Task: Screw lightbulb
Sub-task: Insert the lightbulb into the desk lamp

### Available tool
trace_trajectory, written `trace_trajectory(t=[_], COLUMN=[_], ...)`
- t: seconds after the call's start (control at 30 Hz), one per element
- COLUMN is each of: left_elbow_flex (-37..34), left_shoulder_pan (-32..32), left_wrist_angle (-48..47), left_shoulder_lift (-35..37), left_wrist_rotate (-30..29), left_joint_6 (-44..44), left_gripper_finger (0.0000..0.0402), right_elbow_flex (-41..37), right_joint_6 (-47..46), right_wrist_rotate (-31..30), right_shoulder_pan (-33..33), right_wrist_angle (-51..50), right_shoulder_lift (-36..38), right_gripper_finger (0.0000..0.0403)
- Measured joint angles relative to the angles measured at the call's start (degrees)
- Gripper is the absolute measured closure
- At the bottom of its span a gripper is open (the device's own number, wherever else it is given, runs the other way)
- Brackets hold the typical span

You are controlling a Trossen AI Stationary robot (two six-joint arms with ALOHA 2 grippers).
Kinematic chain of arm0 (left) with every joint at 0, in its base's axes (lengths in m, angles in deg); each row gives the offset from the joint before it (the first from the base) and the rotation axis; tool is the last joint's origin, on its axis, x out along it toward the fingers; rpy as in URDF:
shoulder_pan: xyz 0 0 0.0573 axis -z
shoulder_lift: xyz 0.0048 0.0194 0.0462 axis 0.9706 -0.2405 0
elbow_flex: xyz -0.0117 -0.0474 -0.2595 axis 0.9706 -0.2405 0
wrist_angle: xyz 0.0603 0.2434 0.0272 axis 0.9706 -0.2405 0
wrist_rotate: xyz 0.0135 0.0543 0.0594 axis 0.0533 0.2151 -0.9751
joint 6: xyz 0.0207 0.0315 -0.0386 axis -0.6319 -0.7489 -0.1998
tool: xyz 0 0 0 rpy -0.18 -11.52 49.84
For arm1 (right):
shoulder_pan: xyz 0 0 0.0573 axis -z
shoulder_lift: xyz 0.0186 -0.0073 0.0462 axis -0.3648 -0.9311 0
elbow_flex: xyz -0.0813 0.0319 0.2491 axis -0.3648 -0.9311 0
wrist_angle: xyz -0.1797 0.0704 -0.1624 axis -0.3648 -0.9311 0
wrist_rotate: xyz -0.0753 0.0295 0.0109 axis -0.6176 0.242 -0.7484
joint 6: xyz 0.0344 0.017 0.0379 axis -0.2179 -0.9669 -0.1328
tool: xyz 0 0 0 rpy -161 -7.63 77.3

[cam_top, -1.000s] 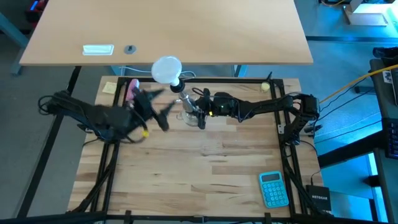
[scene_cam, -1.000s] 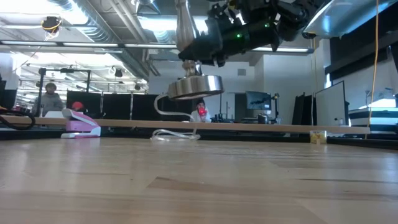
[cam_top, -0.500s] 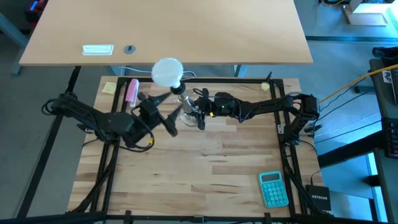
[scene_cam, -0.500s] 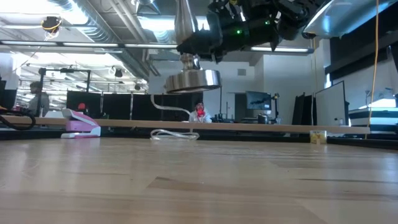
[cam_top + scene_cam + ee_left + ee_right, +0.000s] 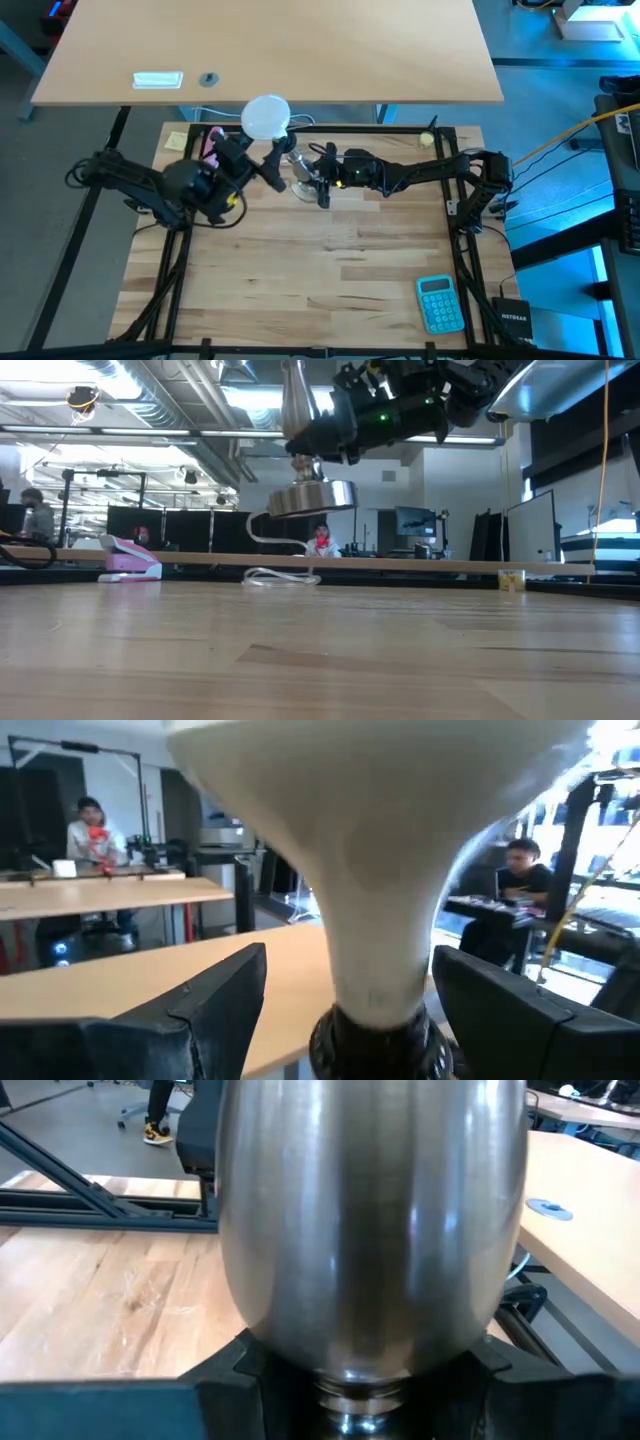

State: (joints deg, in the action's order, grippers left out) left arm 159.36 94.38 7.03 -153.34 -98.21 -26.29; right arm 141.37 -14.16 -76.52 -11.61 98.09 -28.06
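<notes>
1. High view: the lightbulb [image 5: 266, 116] sits at the far edge of the worktop [image 5: 330, 270], its neck in the black top of the metal socket stand [image 5: 299, 175].
2. The right tool [image 5: 322, 181] is clamped on that stand, which the low view shows lifted off the worktop.
3. The left tool [image 5: 262, 160] has its fingers [image 5: 215, 995] apart, either side of the bulb's neck, not touching.
4. A blue calculator [image 5: 440, 303] lies near the worktop's front right corner.

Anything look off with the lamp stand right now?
Yes. The socket stand hangs off the table, tilted, held by the right gripper. The lightbulb juts past the table's far edge, between the left gripper's open fingers.
</notes>
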Motion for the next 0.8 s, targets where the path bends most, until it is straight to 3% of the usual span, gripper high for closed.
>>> trace_trajectory(t=[0.4,0.7,0.8], left_elbow_flex=[-0.01,-0.03,-0.03], left_shoulder_pan=[-4.73,-4.84,-4.59], left_wrist_angle=[4.27,4.23,2.58], left_shoulder_lift=[0.08,-0.01,0.09], left_wrist_rotate=[11.14,10.72,12.18], left_joint_6=[0.08,-4.58,-5.69], left_gripper_finger=[0.0130,0.0238,0.0245], right_elbow_flex=[0.02,0.10,0.15], right_joint_6=[0.04,-0.05,0.83], right_wrist_rotate=[-1.37,-1.90,-2.93], right_shoulder_pan=[0.00,0.02,-0.02], right_wrist_angle=[-0.28,-0.36,-0.06], right_shoulder_lift=[-0.32,-0.32,-0.31], right_gripper_finger=[0.0241,0.0241,0.0241])
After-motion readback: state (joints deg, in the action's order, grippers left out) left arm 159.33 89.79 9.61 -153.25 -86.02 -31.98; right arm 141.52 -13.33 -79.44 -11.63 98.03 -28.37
